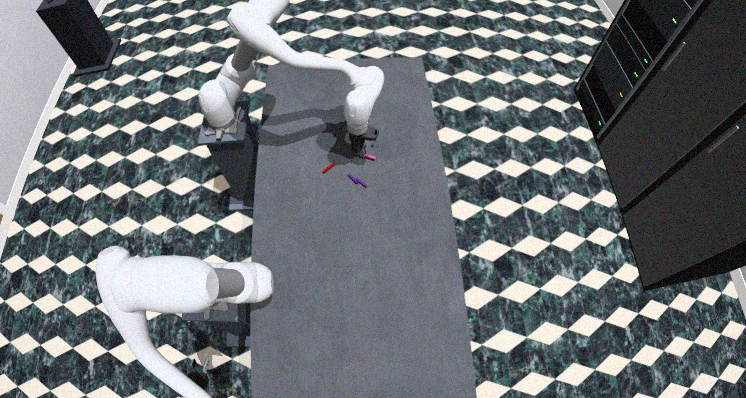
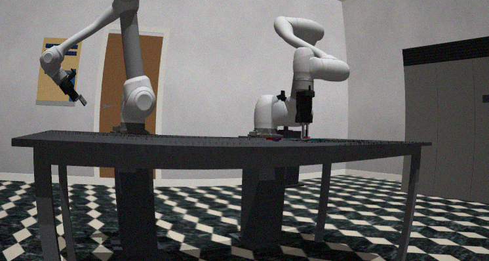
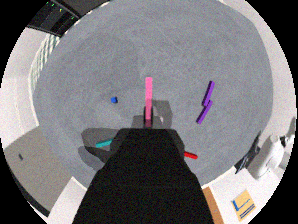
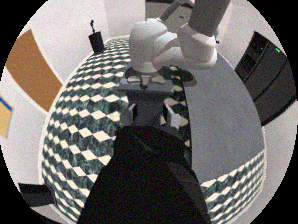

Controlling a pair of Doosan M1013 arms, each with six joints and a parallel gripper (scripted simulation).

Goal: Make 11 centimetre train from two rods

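Pink rod (image 1: 369, 156) (image 3: 148, 89): left end effector (image 1: 362, 152) (image 2: 305, 139) (image 3: 148, 121) is pinching one end low over the counter (image 1: 354, 291) (image 2: 171, 141) (image 3: 185, 45), long axis pointing outward.
Blue rod (image 1: 372, 146) (image 3: 114, 100): lying beside pink, apart.
Right end effector (image 1: 200, 365) (image 2: 82, 100) (image 4: 150, 117): hanging farther off, spread.

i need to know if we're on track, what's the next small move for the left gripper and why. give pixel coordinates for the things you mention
Probably open the left gripper (image 1: 361, 153) (image 2: 304, 139) (image 3: 148, 111) to release the pink rod (image 1: 370, 156) (image 2: 307, 137) (image 3: 148, 89): it looks down at table level, and no magenta rod shows to complete it. The turquoise rod (image 2: 315, 140) (image 3: 104, 143) and blue rod (image 1: 372, 145) (image 3: 114, 100) would total 11.
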